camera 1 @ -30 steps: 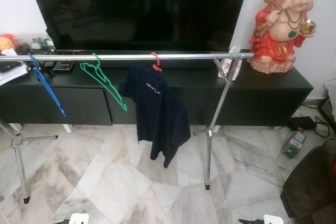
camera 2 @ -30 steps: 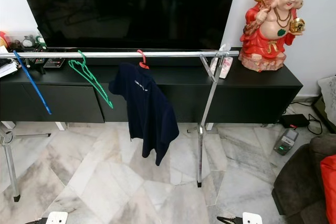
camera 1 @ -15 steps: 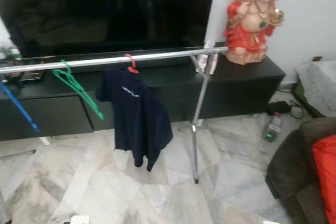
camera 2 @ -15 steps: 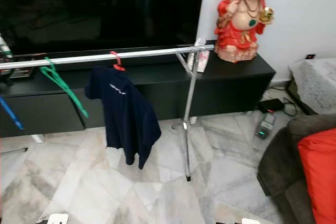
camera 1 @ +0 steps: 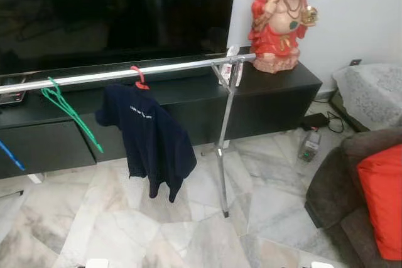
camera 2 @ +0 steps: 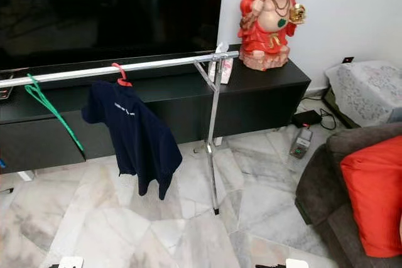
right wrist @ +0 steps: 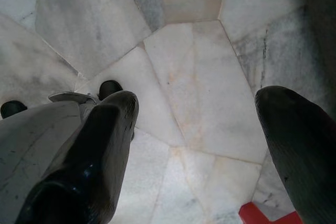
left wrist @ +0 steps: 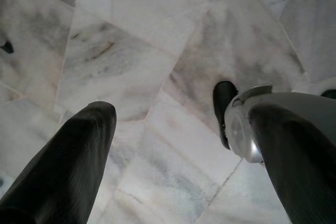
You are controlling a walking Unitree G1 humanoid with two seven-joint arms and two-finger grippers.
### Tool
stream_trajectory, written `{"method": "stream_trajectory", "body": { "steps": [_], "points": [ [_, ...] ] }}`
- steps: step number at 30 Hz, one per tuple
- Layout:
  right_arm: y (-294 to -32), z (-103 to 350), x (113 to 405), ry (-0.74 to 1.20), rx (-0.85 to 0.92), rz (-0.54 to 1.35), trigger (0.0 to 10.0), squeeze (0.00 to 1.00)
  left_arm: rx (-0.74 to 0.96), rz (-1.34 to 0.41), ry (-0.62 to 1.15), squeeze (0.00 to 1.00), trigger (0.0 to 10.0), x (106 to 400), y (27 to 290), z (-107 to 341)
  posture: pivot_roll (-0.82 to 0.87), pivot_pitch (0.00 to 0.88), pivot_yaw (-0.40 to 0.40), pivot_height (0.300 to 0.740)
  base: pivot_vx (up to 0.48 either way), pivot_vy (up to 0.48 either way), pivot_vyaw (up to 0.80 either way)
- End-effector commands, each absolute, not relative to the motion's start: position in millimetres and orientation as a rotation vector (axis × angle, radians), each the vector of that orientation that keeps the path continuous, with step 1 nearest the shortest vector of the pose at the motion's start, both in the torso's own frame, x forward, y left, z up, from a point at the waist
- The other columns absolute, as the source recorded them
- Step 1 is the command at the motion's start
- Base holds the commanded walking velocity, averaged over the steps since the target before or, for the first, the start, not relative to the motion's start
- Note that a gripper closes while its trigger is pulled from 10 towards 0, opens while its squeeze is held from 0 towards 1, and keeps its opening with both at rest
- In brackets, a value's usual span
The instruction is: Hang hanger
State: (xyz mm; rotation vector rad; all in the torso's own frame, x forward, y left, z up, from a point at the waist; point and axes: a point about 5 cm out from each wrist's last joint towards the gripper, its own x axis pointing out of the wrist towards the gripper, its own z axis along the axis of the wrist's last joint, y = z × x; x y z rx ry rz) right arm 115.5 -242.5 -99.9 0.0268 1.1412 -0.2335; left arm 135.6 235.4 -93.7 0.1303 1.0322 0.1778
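A chrome clothes rail (camera 1: 125,74) runs across in front of a black TV cabinet. On it hang an empty green hanger (camera 1: 68,111) and a red hanger (camera 1: 139,80) carrying a dark navy shirt (camera 1: 151,139). A blue hanger (camera 1: 9,155) shows at the far left edge. Both arms hang low over the marble floor. My left gripper (left wrist: 184,145) is open with nothing between its fingers, and my right gripper (right wrist: 199,129) is open and empty too.
A black TV cabinet (camera 1: 276,101) holds a large TV (camera 1: 113,10) and a red laughing Buddha statue (camera 1: 279,17). A dark sofa with a red cushion (camera 1: 380,199) stands at the right. A power adapter and cables (camera 1: 309,145) lie on the floor.
The whole picture has shifted left, so the camera has turned to the right; the sofa and red cushion have come into view. The hangers and shirt stay on the rail.
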Motion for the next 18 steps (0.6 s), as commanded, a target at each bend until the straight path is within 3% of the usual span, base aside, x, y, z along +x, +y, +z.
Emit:
{"method": "stream_trajectory", "body": {
  "steps": [1, 18],
  "points": [
    [-243.0, -100.5, 112.8, 1.143, 0.029, -0.238, 10.0, 0.0, 0.123, 0.173, 1.058, 0.0, 10.0, 130.2, 235.0, -95.9, -0.04, 0.0, -0.031, 0.74, 0.0, 0.0, -0.67],
    [-242.2, -100.5, 113.3, 1.14, 0.038, -0.244, 10.0, 0.0, 0.131, 0.141, 1.05, 0.0, 10.0, 132.0, 235.2, -95.1, -0.04, 0.0, -0.03, 0.74, 0.0, 0.0, -0.67]
  ]
}}
